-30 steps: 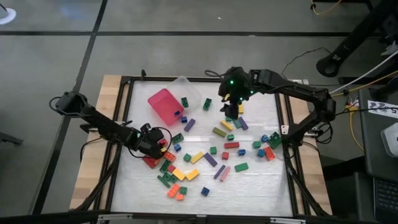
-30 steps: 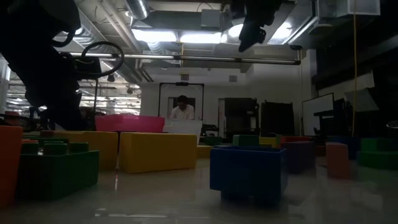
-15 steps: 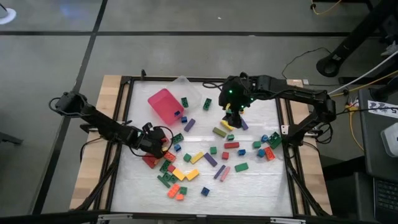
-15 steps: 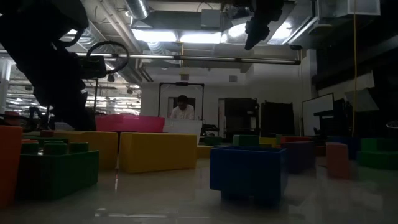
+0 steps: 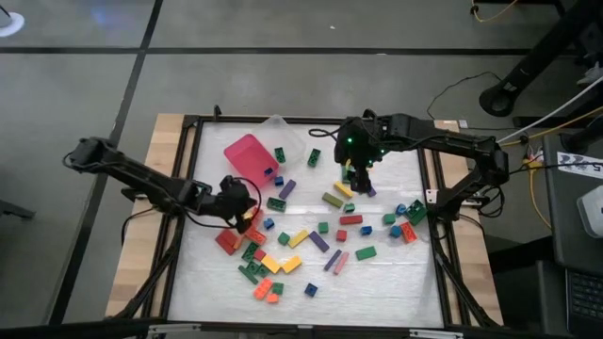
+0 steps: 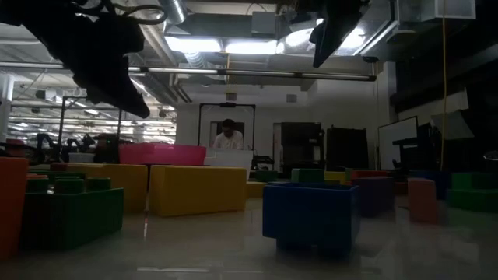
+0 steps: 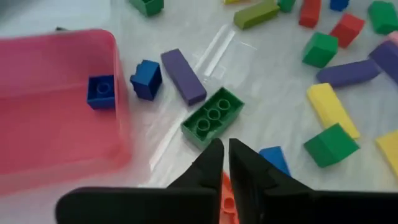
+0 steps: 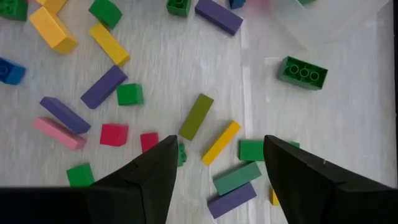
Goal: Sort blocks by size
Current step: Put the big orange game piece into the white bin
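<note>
The sorting looks barely begun: most of the blocks lie loose on the table, spread to the right of and below the pink tray in the high view. That tray holds one small blue brick; the clear tray just behind it shows a green brick inside. The left gripper, beside the pink tray, is pinched shut on nothing. The right gripper hovers over the loose blocks well right of the pink tray, jaws wide and empty.
</note>
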Motion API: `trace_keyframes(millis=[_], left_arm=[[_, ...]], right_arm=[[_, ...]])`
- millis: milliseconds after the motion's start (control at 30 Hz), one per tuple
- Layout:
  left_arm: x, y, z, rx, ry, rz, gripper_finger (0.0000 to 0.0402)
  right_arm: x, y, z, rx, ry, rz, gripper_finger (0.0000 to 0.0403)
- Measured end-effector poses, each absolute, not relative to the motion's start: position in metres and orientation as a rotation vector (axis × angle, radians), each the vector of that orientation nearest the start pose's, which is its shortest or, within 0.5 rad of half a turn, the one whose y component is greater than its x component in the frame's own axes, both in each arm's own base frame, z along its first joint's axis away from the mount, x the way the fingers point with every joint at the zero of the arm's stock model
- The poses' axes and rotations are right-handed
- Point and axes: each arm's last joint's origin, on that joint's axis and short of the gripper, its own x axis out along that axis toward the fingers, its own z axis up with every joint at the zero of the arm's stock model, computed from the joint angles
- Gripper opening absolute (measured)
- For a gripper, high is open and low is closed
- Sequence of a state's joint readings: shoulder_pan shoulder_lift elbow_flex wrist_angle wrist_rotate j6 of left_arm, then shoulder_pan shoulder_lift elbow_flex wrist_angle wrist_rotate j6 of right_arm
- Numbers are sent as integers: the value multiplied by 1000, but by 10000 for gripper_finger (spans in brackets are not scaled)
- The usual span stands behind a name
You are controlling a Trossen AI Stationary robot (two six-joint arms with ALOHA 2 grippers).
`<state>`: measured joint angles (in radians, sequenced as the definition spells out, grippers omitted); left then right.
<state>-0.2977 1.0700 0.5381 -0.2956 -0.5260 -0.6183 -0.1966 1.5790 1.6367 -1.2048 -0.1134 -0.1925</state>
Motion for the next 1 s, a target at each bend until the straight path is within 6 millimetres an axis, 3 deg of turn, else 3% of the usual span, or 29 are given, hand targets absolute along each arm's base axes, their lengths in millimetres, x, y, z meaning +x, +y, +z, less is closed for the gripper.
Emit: trace_keyframes(millis=[233, 600, 767, 1000], left_arm=[[193, -46, 191, -394, 683, 425, 64], [197, -47, 175, -544, 734, 537, 201], [203, -50, 164, -531, 774, 551, 224], [208, -51, 151, -514, 819, 566, 228]], right_arm=[[298, -56, 354, 7, 1133, 36, 237], [298, -54, 354, 38, 1122, 84, 237], [298, -52, 347, 87, 1121, 172, 237], [300, -51, 321, 97, 1159, 211, 237]])
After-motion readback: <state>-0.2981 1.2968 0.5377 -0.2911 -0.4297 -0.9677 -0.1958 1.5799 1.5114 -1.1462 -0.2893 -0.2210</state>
